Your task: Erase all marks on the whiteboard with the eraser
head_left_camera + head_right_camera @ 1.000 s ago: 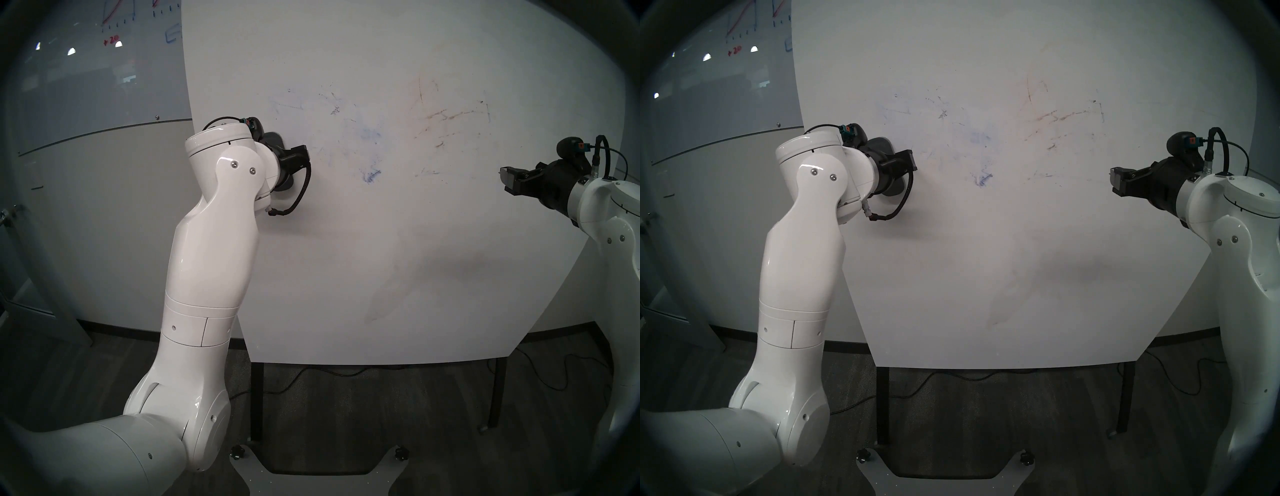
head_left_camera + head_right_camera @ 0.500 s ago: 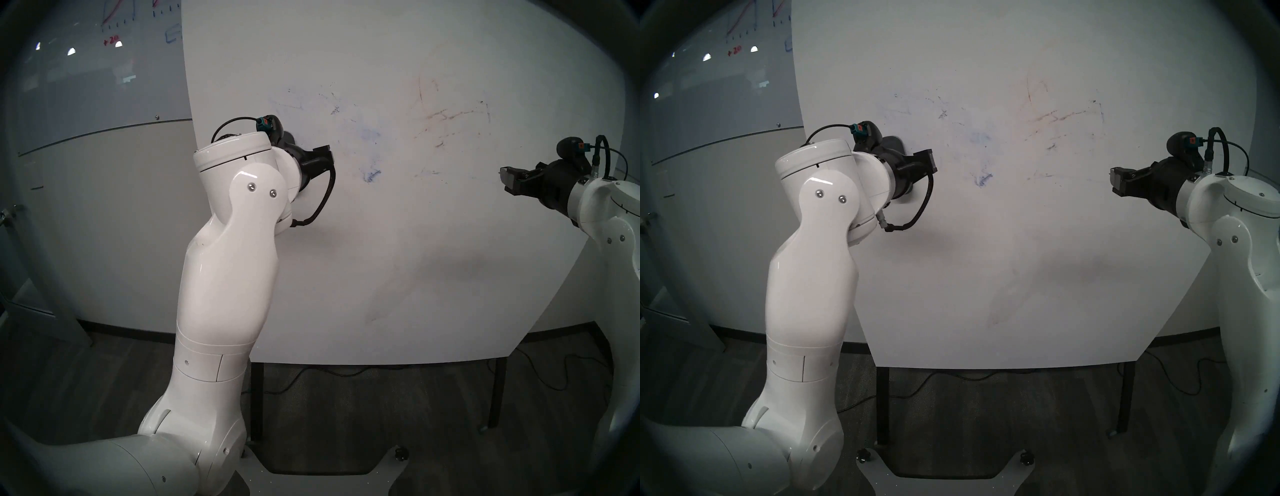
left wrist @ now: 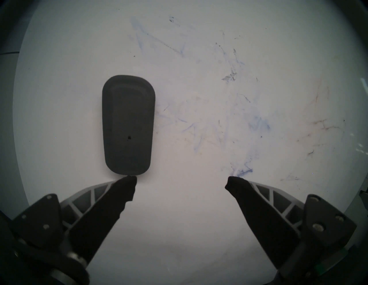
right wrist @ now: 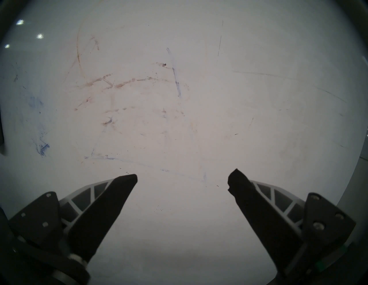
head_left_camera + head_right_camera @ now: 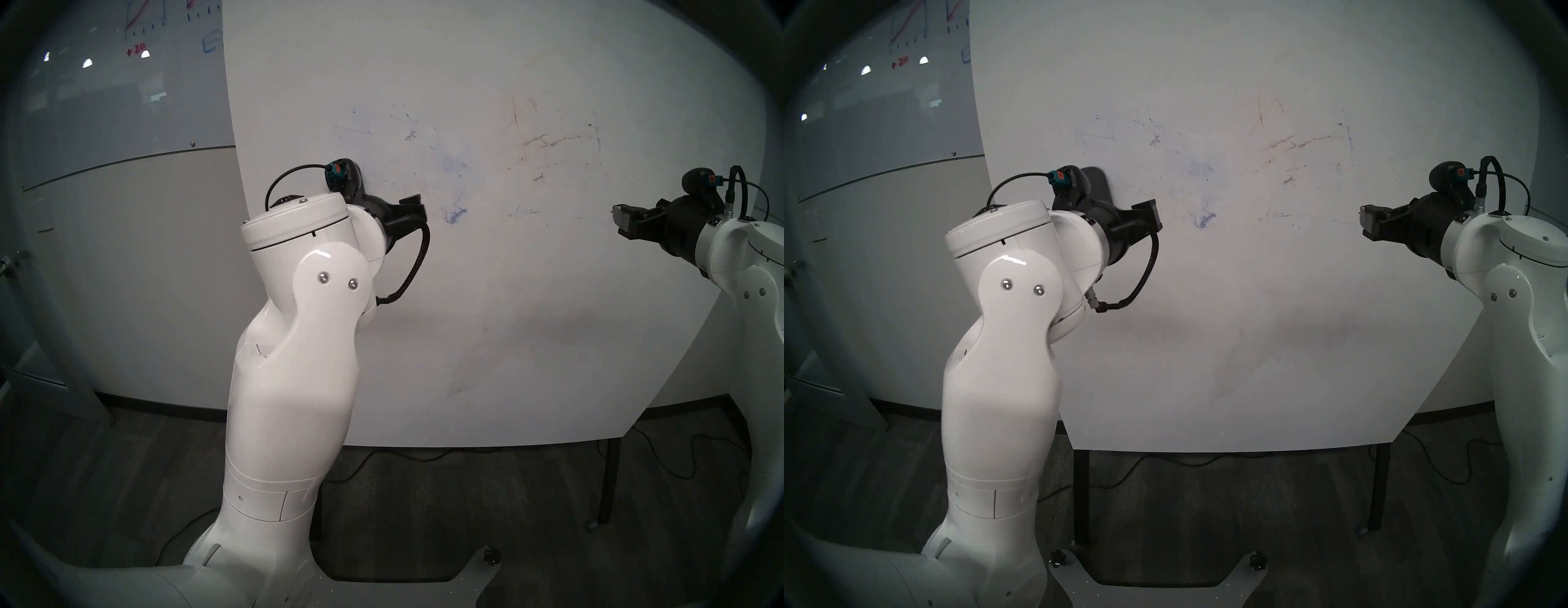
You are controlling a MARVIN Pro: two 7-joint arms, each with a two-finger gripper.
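The robot's left gripper [image 3: 181,180] hangs with its jaws spread wide and empty in front of the whiteboard [image 5: 509,318], while the eraser [image 3: 128,124], a dark grey oblong pad with rounded ends, clings flat to the panel just beyond the gripper's left fingertip. The right gripper [image 4: 182,179] waits open and empty too. With faint blue and brownish marks [image 3: 239,173] left on the board, a closing pinch offset this far sideways would likely clip the pad's end and knock it off.
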